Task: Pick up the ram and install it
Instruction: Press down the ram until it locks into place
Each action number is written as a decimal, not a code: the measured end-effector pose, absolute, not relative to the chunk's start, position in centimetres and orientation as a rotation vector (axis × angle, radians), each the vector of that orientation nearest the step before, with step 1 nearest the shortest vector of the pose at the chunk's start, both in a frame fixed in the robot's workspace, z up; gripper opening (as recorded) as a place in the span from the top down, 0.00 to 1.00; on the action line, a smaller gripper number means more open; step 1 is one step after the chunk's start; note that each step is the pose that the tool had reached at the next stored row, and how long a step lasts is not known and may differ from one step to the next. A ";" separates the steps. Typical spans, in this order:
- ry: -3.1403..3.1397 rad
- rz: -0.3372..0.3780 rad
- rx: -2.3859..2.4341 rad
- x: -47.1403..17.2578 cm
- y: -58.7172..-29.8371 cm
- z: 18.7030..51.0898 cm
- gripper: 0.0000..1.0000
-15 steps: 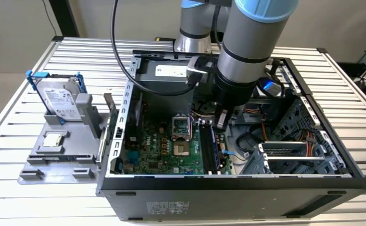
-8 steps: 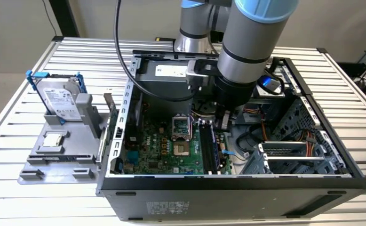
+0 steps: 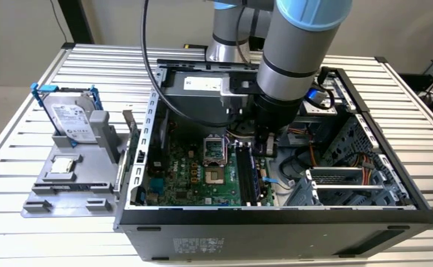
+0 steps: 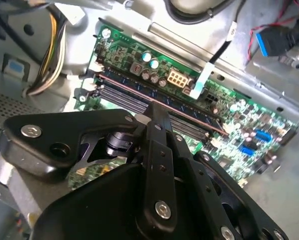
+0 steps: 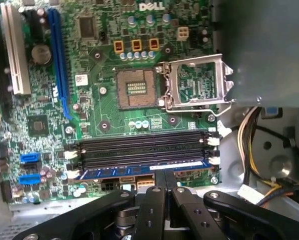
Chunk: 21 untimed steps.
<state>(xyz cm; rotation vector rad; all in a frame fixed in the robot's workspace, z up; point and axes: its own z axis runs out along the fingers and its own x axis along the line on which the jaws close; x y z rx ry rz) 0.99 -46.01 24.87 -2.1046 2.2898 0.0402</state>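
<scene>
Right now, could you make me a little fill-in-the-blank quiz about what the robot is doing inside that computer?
1. The end effector sits over the ram, which lies in the ____ slots.
2. The processor socket on the motherboard is ____.
3. The hard drive stands ____ the computer case.

Missing words: memory; empty; outside

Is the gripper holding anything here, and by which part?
The gripper meets the top edge of the long bluish-green ram stick standing in its motherboard slot; whether it grips cannot be told.

The ram [image 5: 139, 171] stands in the motherboard [image 5: 104, 107] beside open slots [image 5: 139, 150].
</scene>
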 end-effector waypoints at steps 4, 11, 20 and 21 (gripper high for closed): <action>2.230 0.039 -2.167 1.0 -46.0 24.5 1.00; 2.228 0.039 -2.169 1.0 -46.7 24.2 1.00; 2.228 0.039 -2.169 1.0 -47.1 22.5 1.00; 2.228 0.038 -2.169 1.0 -47.1 22.4 1.00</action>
